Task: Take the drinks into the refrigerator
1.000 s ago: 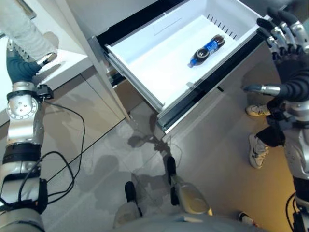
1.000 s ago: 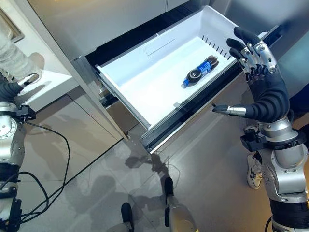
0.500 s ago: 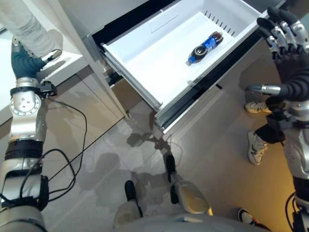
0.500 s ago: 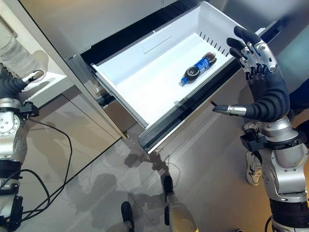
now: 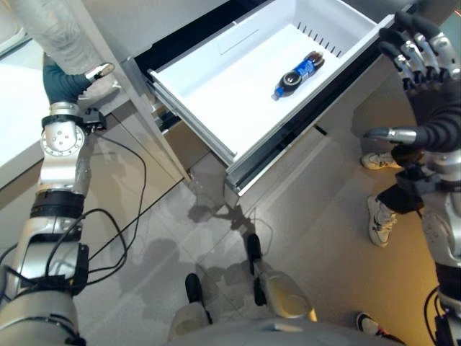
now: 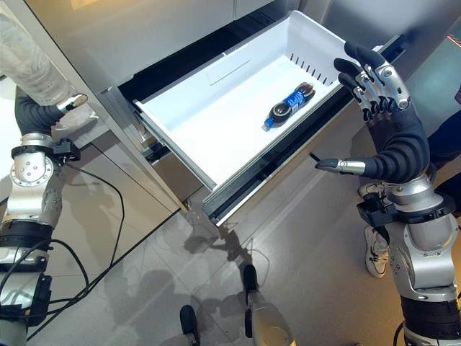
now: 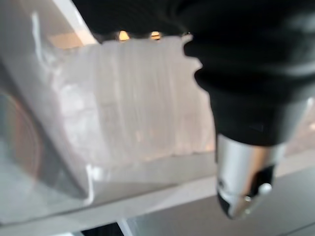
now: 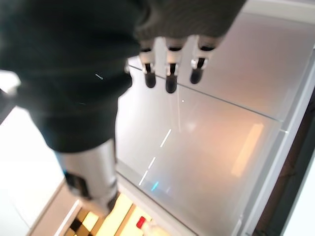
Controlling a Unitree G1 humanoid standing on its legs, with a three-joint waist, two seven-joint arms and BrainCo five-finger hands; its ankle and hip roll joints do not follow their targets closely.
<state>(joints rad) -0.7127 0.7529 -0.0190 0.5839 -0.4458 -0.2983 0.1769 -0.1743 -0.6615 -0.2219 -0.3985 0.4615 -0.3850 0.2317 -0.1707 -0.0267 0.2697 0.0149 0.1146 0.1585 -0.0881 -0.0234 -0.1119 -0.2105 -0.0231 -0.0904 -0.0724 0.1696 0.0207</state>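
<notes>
**Drawer out, one bottle inside, both hands up**

A pale grey tiled floor (image 6: 144, 288) runs under a steel-fronted refrigerator (image 6: 144, 36), and its wide white plastic drawer (image 6: 209, 122) stands pulled far out over the floor. Lying on its side on the drawer's bottom, towards the far right corner and close to the slotted end wall, is a dark cola bottle with a blue label (image 6: 287, 106). It touches nothing but the drawer floor, and neither hand is on it.

The right hand (image 6: 382, 94) is raised just beside the drawer's right front corner, palm towards the drawer, its fingers (image 6: 356, 68) only slightly bent and spread, the thumb (image 6: 338, 166) sticking out straight to the side well below them. It grasps nothing; in the right wrist view the dark fingertips (image 8: 170, 81) hang loose in front of the shiny steel door.

Over on the left, the left hand (image 5: 72, 79) is lifted to a white ledge (image 5: 21, 115) beside the refrigerator, under a clear crinkled plastic item (image 5: 54, 32) that may be a bottle. One silver thumb tip (image 5: 97, 71) shows past the dark cover; I cannot tell whether the fingers are clenched on anything.

A person's white trainers (image 5: 378, 216) stand on the floor to the right, behind the right arm.
</notes>
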